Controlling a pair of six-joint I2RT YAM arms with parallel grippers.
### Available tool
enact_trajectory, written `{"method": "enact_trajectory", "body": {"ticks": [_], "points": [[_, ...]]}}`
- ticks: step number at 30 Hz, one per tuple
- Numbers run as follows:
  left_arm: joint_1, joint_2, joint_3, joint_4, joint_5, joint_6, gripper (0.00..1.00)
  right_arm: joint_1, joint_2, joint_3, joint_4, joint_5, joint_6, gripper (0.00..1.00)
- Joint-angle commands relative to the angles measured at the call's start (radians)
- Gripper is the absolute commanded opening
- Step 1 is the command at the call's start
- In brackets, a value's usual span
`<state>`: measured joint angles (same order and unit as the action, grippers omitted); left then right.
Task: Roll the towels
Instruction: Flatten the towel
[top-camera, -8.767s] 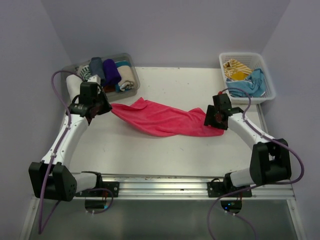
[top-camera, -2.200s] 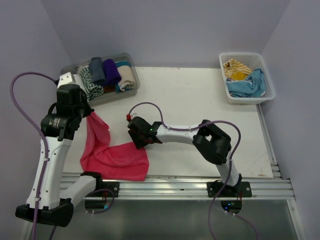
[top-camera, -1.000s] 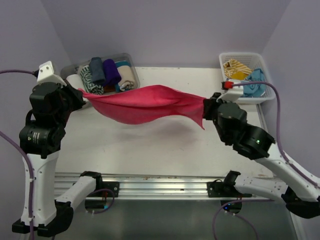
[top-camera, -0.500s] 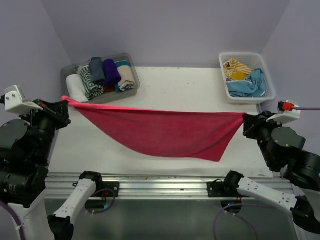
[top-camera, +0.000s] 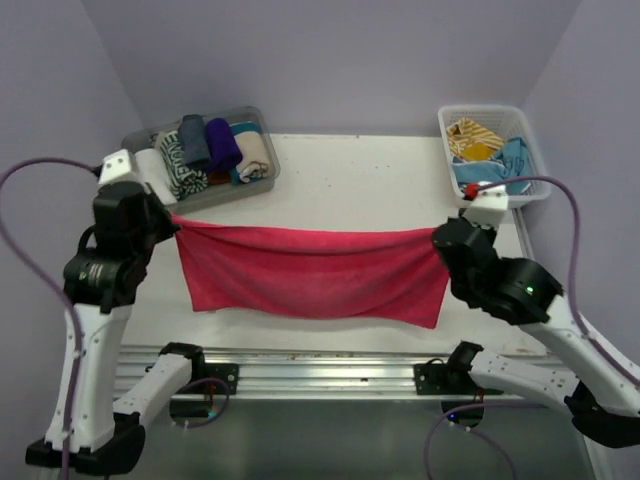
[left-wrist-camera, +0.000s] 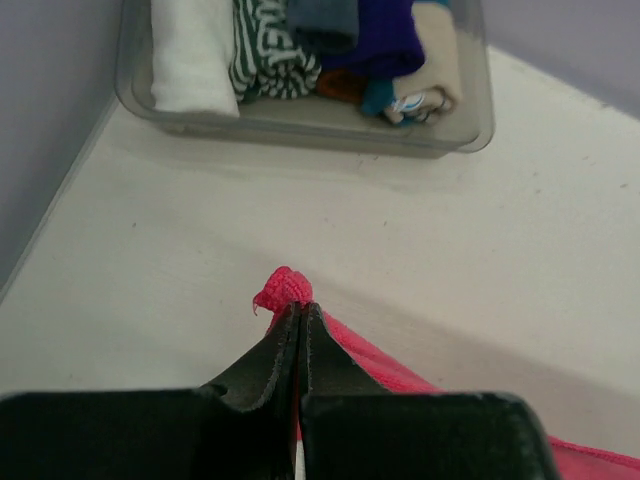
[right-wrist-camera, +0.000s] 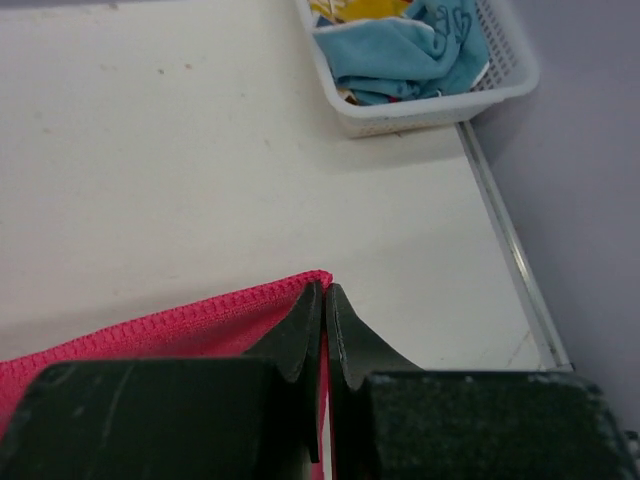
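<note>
L gripper (left-wrist-camera: 298, 313), R gripper (right-wrist-camera: 326, 293) pinch pink towel (top-camera: 310, 275).

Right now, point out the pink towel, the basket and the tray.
pink towel (top-camera: 310, 270): top view, middle of the cloth.
basket (top-camera: 480, 108): top view, far rim.
tray (left-wrist-camera: 330, 132): left wrist view, near wall.

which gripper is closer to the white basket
Right. The right gripper, shut on a corner of the pink towel, is just in front of the white basket; the left gripper holds the other corner across the table, beside the clear tray.
</note>
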<state>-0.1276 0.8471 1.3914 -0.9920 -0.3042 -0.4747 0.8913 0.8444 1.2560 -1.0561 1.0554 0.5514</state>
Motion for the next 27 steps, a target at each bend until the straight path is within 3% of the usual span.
{"method": "enact_trajectory", "body": {"ticks": [1,2,5,7,10,14,20,27], "points": [[-0.003,0.117,-0.153,0.122,-0.01,0.022,0.0,-0.157,0.114,-0.125,0.3,-0.073,-0.175,0.0],[-0.003,0.139,-0.223,0.162,-0.001,0.024,0.0,-0.277,0.131,-0.159,0.383,-0.227,-0.212,0.0],[-0.001,0.265,-0.301,0.314,0.019,0.016,0.0,-0.405,0.298,-0.219,0.585,-0.359,-0.271,0.0],[0.0,0.384,-0.313,0.415,0.023,0.013,0.0,-0.428,0.472,-0.178,0.678,-0.382,-0.3,0.0],[0.003,0.536,-0.252,0.434,0.042,-0.007,0.0,-0.468,0.631,-0.055,0.738,-0.423,-0.329,0.0],[0.014,0.601,-0.172,0.446,0.082,-0.025,0.0,-0.531,0.824,0.086,0.751,-0.468,-0.341,0.0],[0.016,0.595,-0.124,0.423,0.05,0.002,0.0,-0.554,0.82,0.112,0.752,-0.502,-0.349,0.0],[0.017,0.42,-0.181,0.371,0.04,0.047,0.0,-0.554,0.581,-0.013,0.69,-0.515,-0.327,0.0]]}}
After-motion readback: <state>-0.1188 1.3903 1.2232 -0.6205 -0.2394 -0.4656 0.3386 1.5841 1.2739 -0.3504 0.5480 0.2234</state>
